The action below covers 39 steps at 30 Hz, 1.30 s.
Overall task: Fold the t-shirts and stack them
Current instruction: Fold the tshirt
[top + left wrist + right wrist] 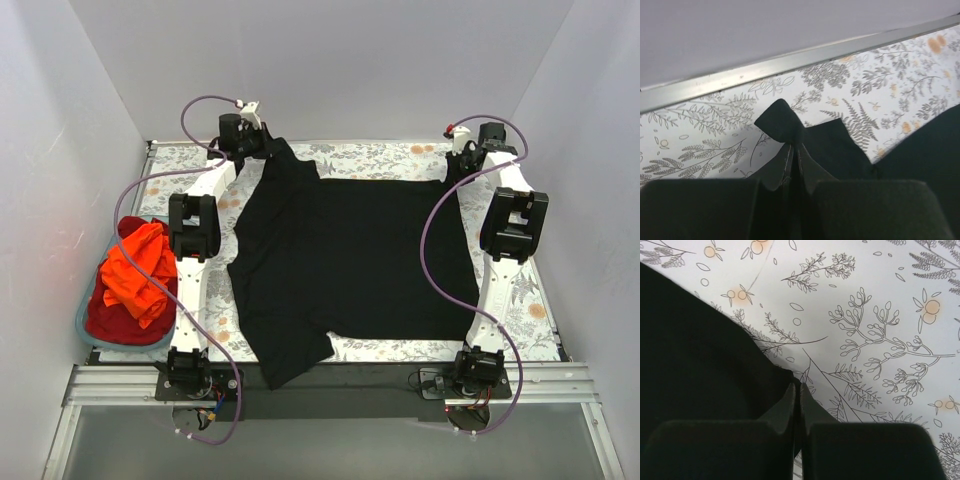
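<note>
Top view: the black t-shirt (pixel 370 260) lies spread over most of the floral tablecloth (pixel 520 310); its right part is flat, its left part is doubled over in loose folds, and one sleeve hangs off the near edge at 7 o'clock. The orange-red shirts (pixel 135 265) sit heaped in the teal basket (pixel 84 325) at 9 o'clock (well apart from the black one). My left arm reaches out to 11 o'clock, with the left gripper (pixel 262 146) on the shirt's far left corner; my right arm reaches to 1 o'clock, with the right gripper (pixel 457 166) on the far right corner.

Left wrist view: the left gripper (pixel 794 150) has its fingers pressed together on a pinch of black cloth; a small peak of fabric pokes out past the tips toward 12 o'clock, in front of the metal rail (pixel 790 61).

Right wrist view: the right gripper (pixel 796 386) is clamped with only a hairline slit between the fingers, the shirt's corner caught at the tips; black cloth fills 9 o'clock, patterned tablecloth 3 o'clock.
</note>
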Each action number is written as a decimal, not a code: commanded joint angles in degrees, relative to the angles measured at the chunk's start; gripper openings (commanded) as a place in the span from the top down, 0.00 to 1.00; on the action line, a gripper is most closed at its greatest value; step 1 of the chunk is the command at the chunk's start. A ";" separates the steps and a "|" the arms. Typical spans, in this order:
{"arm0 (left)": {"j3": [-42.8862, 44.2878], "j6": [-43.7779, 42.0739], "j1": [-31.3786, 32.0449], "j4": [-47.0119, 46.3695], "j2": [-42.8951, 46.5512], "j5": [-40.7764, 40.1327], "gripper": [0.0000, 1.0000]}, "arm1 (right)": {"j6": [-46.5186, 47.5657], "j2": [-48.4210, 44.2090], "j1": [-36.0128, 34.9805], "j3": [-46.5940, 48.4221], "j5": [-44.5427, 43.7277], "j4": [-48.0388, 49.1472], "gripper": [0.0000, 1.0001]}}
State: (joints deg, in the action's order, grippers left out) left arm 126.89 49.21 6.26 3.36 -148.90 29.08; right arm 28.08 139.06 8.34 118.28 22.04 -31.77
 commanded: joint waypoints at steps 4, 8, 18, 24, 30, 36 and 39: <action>-6.73 -3.50 -0.29 -5.64 12.66 4.75 1.00 | 3.82 -7.49 0.27 -1.64 2.21 -1.19 0.99; -13.22 -4.82 -1.16 -6.34 16.35 7.82 1.00 | 5.06 -10.04 0.54 -3.49 2.65 -1.19 0.99; -28.34 -9.57 -2.83 -8.72 28.30 15.04 1.00 | 9.19 -15.57 1.94 -10.08 4.85 -2.51 0.99; -37.84 -13.87 -2.83 -7.84 36.74 15.39 1.00 | 10.86 -17.95 2.30 -13.42 7.40 -3.21 0.99; -46.64 -16.42 -2.83 -5.74 44.21 16.01 1.00 | 12.79 -20.32 2.73 -16.14 9.07 -4.26 0.99; -54.63 -19.33 -2.83 -2.23 50.54 16.10 1.00 | 16.57 -22.78 3.61 -18.87 9.69 -6.28 0.99; -58.67 -19.68 -2.83 -1.42 54.06 15.92 1.00 | 19.73 -24.10 3.79 -21.42 9.34 -7.17 0.99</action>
State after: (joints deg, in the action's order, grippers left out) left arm 71.13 31.81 3.64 -0.10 -100.22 44.40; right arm 43.53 118.28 11.60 98.72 30.22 -36.88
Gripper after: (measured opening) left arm 0.020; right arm 0.030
